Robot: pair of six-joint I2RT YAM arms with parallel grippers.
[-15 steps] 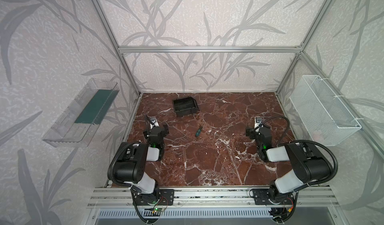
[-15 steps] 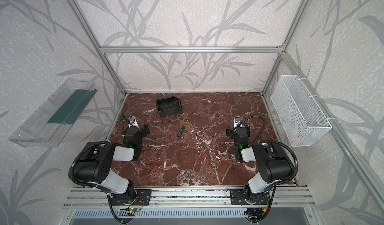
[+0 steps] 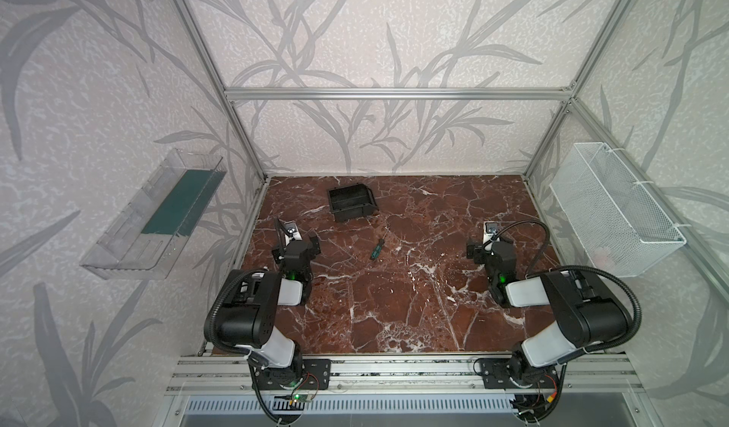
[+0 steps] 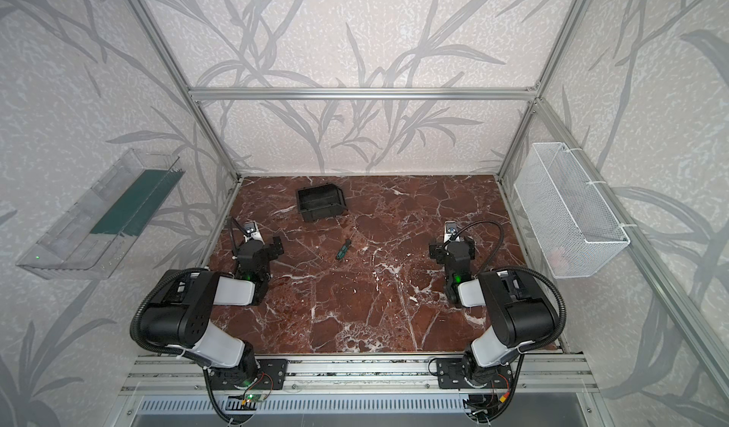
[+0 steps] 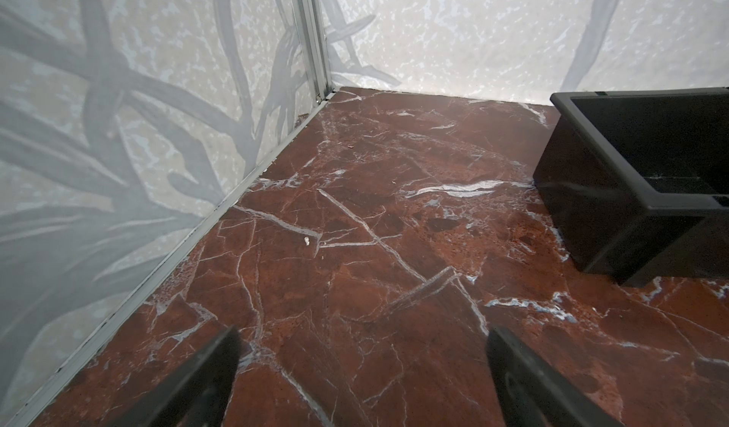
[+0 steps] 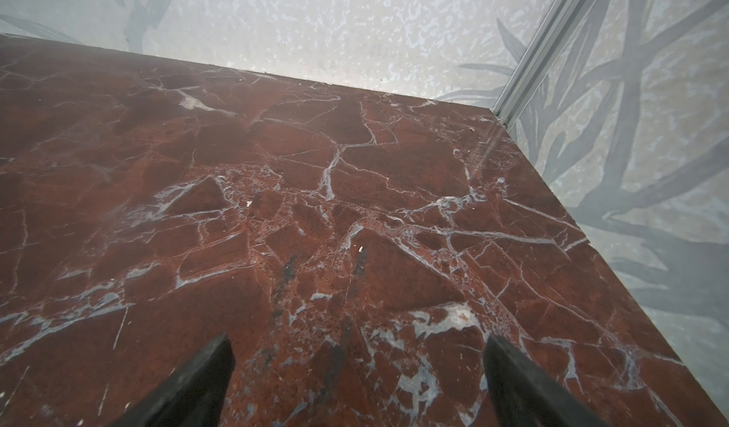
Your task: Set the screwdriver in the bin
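Screwdriver (image 3: 376, 248) on red marble tabletop (image 3: 414, 310)

Both top views are bright and sharp, with soft, even light and only faint shadows. The red marble surface (image 3: 394, 306) shines a little in the wrist views. There the black fingertips (image 5: 213, 370) look fuzzy, and the walls (image 5: 473, 30) look pale and hazy.

Cannot tell the tip shape of the screwdriver (image 3: 376, 249) (image 4: 343, 250) in both top views: too small. See only part of the bin (image 5: 631, 192) in the left wrist view, cut by the picture's edge. Cannot identify a pale pink blur inside the wire basket (image 3: 607, 216).
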